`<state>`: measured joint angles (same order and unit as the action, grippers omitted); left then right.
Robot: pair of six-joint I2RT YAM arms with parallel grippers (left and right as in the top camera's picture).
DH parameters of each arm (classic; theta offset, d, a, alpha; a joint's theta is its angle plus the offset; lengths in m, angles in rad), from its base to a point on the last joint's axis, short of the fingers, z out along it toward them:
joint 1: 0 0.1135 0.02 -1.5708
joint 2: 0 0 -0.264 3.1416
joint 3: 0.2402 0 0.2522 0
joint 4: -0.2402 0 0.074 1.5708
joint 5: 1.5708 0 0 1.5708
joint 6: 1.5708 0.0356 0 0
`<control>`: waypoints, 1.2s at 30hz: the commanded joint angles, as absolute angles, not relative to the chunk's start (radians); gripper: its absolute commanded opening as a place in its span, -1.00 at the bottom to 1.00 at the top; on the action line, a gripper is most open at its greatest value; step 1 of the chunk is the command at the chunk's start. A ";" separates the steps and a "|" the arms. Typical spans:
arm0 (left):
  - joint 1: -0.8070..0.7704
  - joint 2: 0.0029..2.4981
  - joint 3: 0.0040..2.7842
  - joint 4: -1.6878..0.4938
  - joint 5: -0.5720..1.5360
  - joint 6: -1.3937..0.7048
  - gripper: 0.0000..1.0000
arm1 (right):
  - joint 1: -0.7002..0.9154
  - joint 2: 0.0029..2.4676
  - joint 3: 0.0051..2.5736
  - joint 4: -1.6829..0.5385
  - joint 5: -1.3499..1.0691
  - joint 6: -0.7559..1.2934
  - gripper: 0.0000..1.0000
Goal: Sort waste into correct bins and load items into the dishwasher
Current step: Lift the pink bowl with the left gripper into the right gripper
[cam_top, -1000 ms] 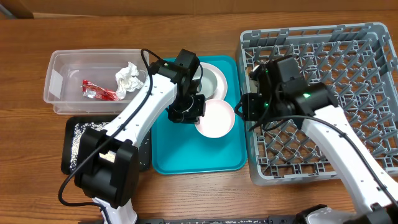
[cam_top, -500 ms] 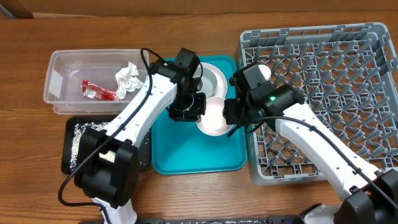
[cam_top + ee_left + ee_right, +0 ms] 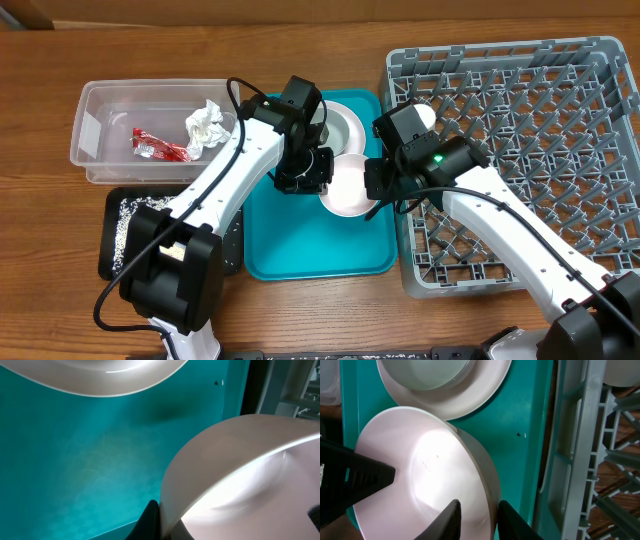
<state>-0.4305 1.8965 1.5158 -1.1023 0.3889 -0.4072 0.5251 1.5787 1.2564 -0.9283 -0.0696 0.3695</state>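
Only the overhead view takes in the whole counter point(image 3: 320, 320). It holds one clear bin point(image 3: 95, 140) at upper left with one tissue point(image 3: 206, 125) and one red wrapper point(image 3: 160, 148), one black tray point(image 3: 125, 225) below the bin, one teal tray point(image 3: 300, 250) at centre and one grey rack point(image 3: 560, 150) filling the right side. Two bowls sit over the teal tray's upper part: a white bowl point(image 3: 342, 125), and a pink bowl point(image 3: 348, 190) just below it, overlapping its edge. A third white dish point(image 3: 422, 116) shows at the rack's upper left corner. The two arms meet at the pink bowl, the left claw point(image 3: 318, 182) on its left rim and the right claw point(image 3: 375, 188) on its right rim. The right wrist view adds that the pink bowl is tilted. One dark finger point(image 3: 360, 477) of the left claw lies across its inside, so that claw is grasping the bowl. The right claw's two fingers point(image 3: 451, 516) are parted and straddle the rim, one inside and one outside, with bowl surface showing between them. The left wrist view shows the bowl's outer wall against a finger point(image 3: 149, 519), with teal tray beyond.
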 commanded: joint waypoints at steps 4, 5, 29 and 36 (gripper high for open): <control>-0.432 1.887 1.541 -1.093 0.439 -0.377 -0.92 | 0.529 1.581 1.256 -0.925 -0.061 0.375 -0.57; -0.432 1.887 1.541 -1.094 0.439 -0.377 -0.92 | 0.529 1.581 1.256 -0.925 -0.060 0.375 -0.62; -0.429 1.887 1.542 -1.083 0.527 -0.358 -0.37 | 0.529 1.581 1.256 -0.886 0.056 0.376 -0.91; -0.384 1.886 1.591 -1.096 0.691 -0.257 -0.32 | 0.528 1.581 1.256 -0.803 0.319 0.375 -0.92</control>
